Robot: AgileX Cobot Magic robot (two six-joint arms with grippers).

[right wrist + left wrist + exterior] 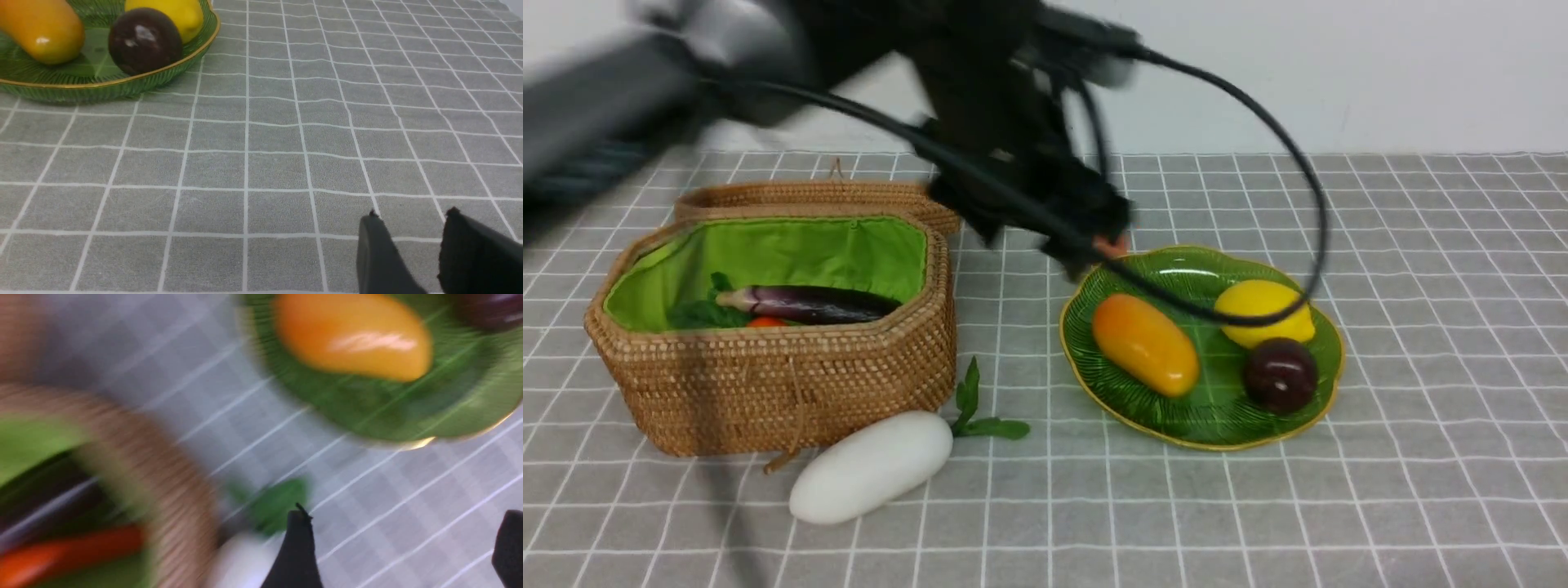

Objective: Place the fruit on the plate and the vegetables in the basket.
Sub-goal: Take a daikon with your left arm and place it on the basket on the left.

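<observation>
Your left gripper [402, 547] hangs blurred above the grey checked tablecloth [1421, 327] between basket and plate, jaws spread wide and empty, while your right gripper [408, 232] sits low over bare cloth, fingers slightly parted, gripping nothing. You have the elongated orange-yellow mango-like fruit [1145, 344], yellow lemon [1262, 312] and round dark purple-brown fruit [1280, 374] on the ribbed green glass plate [1217, 420]. The glossy purple aubergine [813, 303] and orange-red carrot [766, 322] lie in the green-lined woven rattan basket [768, 384], but the smooth white oblong vegetable [872, 465] rests on the cloth just beside its front wall.

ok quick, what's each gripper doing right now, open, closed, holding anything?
Left gripper: open, fingers spread wide, nothing between them.
Right gripper: fingers partly apart over bare tablecloth, holding nothing.
</observation>
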